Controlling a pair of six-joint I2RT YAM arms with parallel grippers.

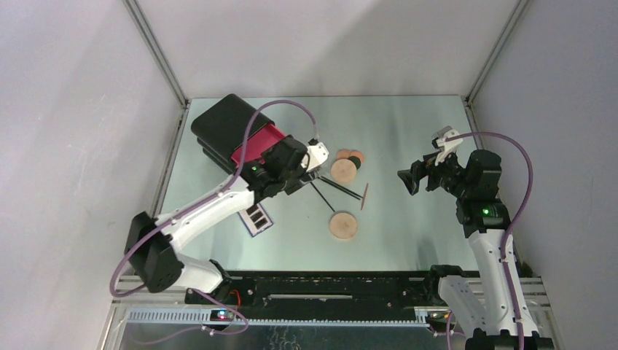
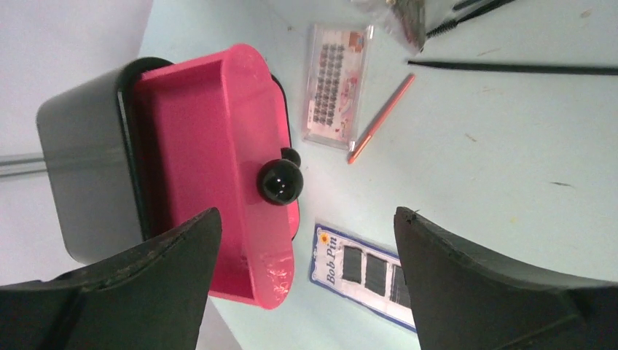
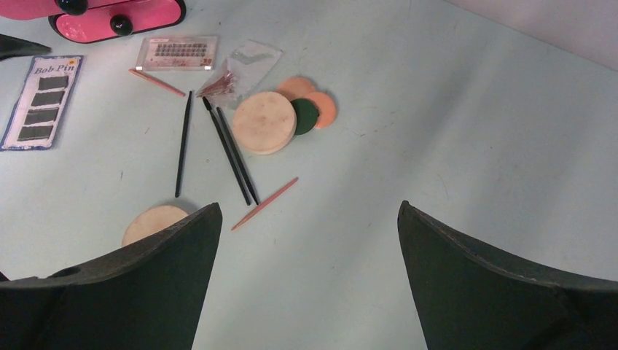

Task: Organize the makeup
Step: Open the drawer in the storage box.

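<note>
Can't see the left gripper [image 2: 306, 216] fingertips from above, buried under its own wrist. In the wrist view spread wide, gripping nothing, hovering above the pulled-out pink drawer [image 2: 197, 138] of the black box [image 1: 221, 122]. Same for the right gripper [image 3: 310, 206]: wide apart, nothing between, raised off the table well right of the pile.

Lost under the left arm in the top view: clear case [image 2: 337, 87] with rows of tiny dark bits, and clear packet [image 3: 245, 61], contents too small to name, cut off at the frame edge in the left wrist view. Half hidden behind one right-gripper finger: near tan disc [image 3: 153, 222]. Partly covered by the far tan disc [image 3: 264, 121]: dark-green round [image 3: 306, 117], touching two peach rounds [image 3: 323, 109] overlapped behind it. Just left of that disc, three thin black sticks [image 3: 227, 149], two lying roughly parallel. Below them one pink stick [image 3: 264, 204]; beside the clear case a second pink stick [image 3: 157, 82]. Left of everything, flat by the drawer front, Bob Pin card [image 2: 364, 270]. Of the lower drawers, only pink fronts with black knobs [image 3: 120, 25] visible.

Underneath, pale shiny table [image 1: 408, 248], scuffed and speckled close up. Around it, plain white walls [image 1: 65, 146] and metal corner posts [image 1: 157, 55].
</note>
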